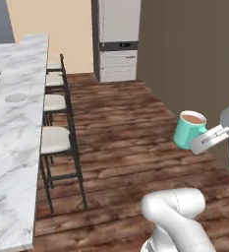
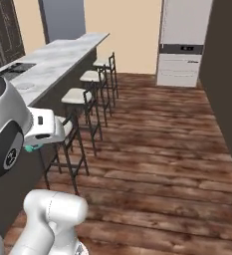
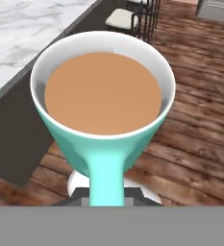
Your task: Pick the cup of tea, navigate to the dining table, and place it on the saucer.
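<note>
The cup of tea is a teal mug with brown liquid, held upright in the air over the wooden floor. My gripper is shut on its handle from the right. In the hand view the cup of tea sits close up, its handle running down into my gripper. A sliver of teal from the cup peeks out under the hand in the right base view. The dining table with its marble top runs along the left, well apart from the cup. On it lies the saucer, a small pale disc, also seen as the saucer.
A row of stools with pale seats stands along the table's near side, between me and the top. A tall white appliance cabinet stands at the far end. A dark wall borders the right. Wooden floor lies open between them.
</note>
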